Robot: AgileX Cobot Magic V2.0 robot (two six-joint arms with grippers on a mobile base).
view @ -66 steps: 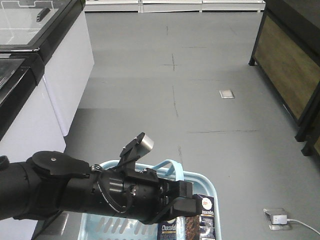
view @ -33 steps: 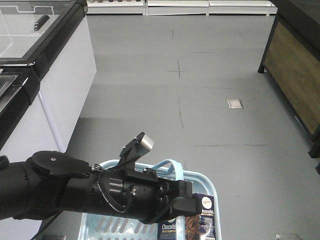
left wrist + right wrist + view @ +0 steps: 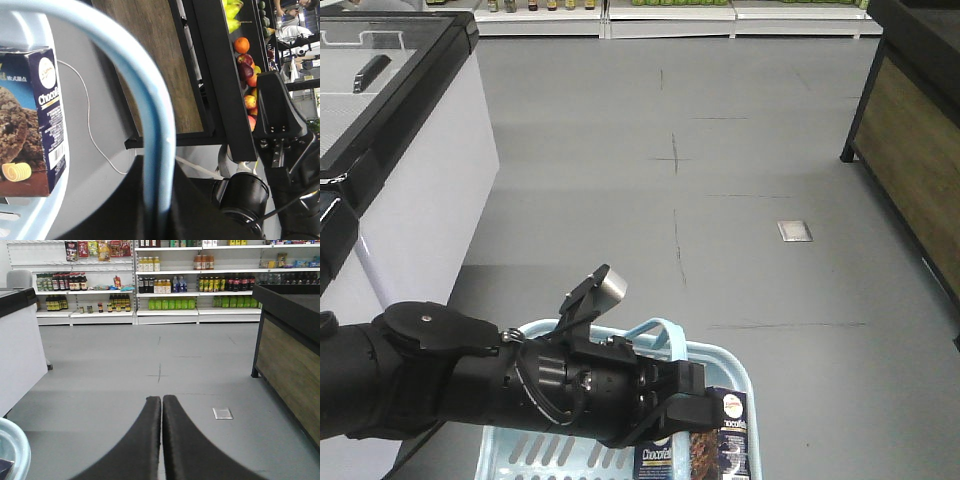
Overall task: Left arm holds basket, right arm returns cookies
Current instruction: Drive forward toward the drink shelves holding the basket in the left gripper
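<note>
Front view: your left arm (image 3: 460, 385) held the basket (image 3: 738, 378), with the cookies (image 3: 705, 450) upright by its right wall.

Left wrist: the left gripper (image 3: 156, 210) was clenched on the handle (image 3: 150, 100); you needed to hold it level.

Right wrist: the right gripper (image 3: 161, 405) was clenched empty; you'd have to open it before reaching in.

The right gripper (image 3: 161, 400), fingers pressed together, points across grey floor (image 3: 125, 365) toward bottle-stocked shelves (image 3: 170, 287), basket (image 3: 14, 440) lower left
</note>
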